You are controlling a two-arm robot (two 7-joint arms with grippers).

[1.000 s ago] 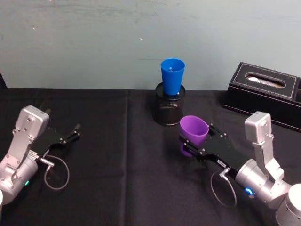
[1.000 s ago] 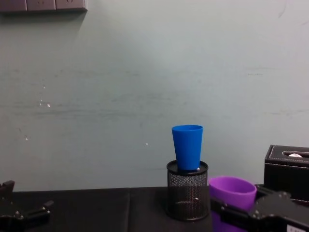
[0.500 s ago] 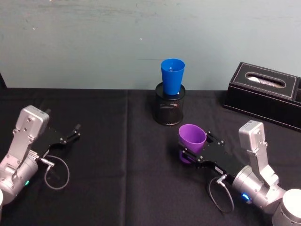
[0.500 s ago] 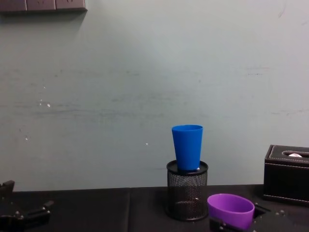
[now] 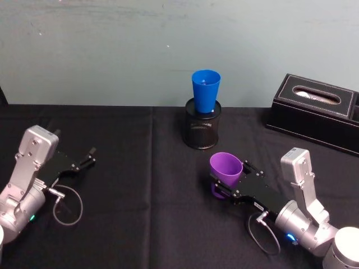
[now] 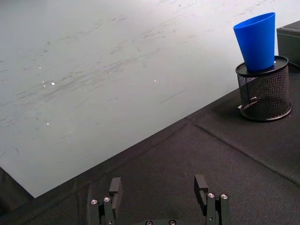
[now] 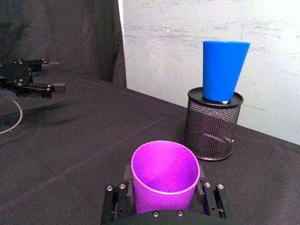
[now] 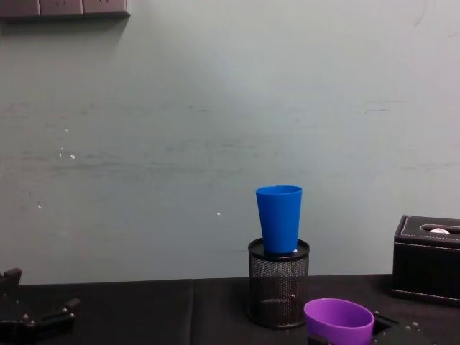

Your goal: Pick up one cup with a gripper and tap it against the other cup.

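purple cup (image 5: 226, 167) sank lower-centre | right gripper (image 5: 229, 178) jaws clamping it | left gripper (image 6: 158, 185) jaws apart | grasped; release pending

Head view: high, angled down and forward over the black surface (image 5: 140, 179) toward the wall (image 5: 101, 50). Chest view: low, near surface level, facing the wall. Left wrist view: just behind the left claw (image 6: 158, 188), looking across. Right wrist view: close over the purple cup (image 7: 165, 177). All four share the blue cup (image 5: 205, 89) on the mesh holder (image 5: 202, 133).
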